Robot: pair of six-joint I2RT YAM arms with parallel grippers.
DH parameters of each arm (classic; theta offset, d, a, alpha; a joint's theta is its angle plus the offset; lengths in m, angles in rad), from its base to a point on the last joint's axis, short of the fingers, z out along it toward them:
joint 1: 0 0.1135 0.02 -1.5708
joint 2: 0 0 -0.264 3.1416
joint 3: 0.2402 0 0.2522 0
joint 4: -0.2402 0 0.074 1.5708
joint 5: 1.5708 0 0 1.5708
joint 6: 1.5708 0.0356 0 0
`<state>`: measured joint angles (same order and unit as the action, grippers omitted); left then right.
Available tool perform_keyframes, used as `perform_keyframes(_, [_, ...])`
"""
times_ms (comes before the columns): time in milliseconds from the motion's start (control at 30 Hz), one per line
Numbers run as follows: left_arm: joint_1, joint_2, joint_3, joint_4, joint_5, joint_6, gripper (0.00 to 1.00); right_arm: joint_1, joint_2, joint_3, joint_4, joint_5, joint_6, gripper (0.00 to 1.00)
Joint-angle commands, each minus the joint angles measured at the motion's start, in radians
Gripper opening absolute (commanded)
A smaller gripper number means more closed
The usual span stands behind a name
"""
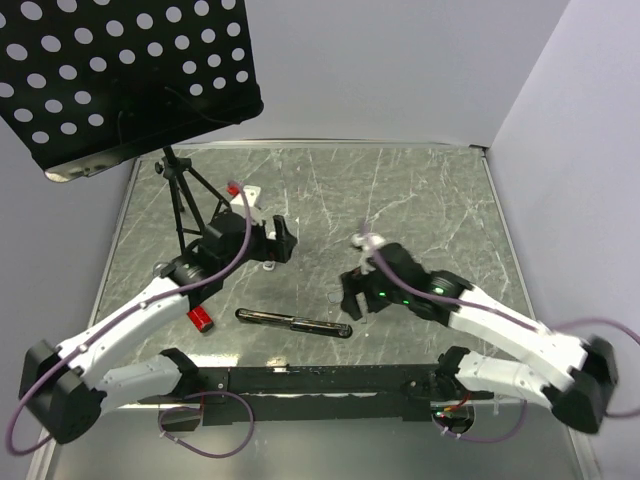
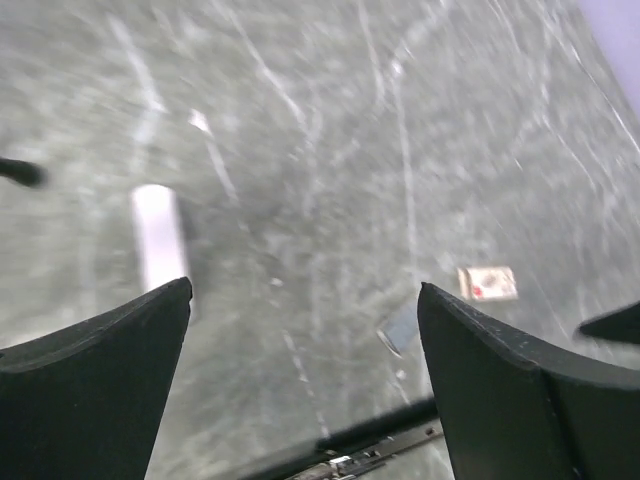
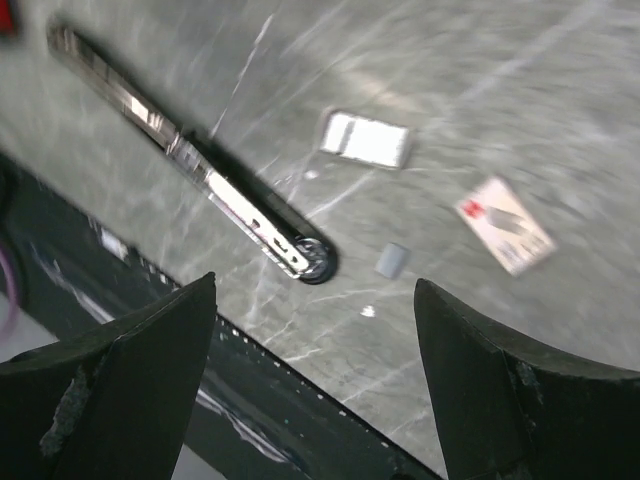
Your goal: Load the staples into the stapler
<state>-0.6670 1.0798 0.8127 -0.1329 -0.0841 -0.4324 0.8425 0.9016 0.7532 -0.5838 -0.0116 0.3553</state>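
On the grey-green marbled table (image 1: 420, 200), near the front middle: a black stapler (image 1: 293, 321), opened out flat into one long bar, with the shiny metal channel facing up in the right wrist view. Just past its rounded end and apart from it: a small pale staple box (image 3: 505, 225) with red print, lying flat. Nearer to the stapler end, a little grey piece (image 3: 392, 260); a bit farther off, a whitish see-through rectangle (image 3: 365, 140).

As for the left gripper (image 1: 280, 240): released, fingers (image 2: 100, 350) spread wide, grasping nothing, hanging above the table behind the stapler.

As for the right gripper (image 1: 352, 298): also spread open, grasping nothing, hovering near the stapler's right end and the staple box.

Left of the stapler, a small red object (image 1: 202, 319), too small to name. At the back left, a black tripod (image 1: 185, 205) carrying a perforated black board (image 1: 130, 70).
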Motion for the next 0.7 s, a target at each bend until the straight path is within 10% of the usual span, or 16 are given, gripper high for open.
perform_keyframes(0, [0.010,-0.089,0.022,-0.062,-0.190,0.093,1.00,0.072,0.196,0.110,0.078,-0.111,-0.165,0.87])
perform_keyframes(667, [0.024,-0.574,-0.323,0.312,-0.666,0.199,1.00,0.237,0.776,0.370,0.050,-0.117,-0.251,0.65])
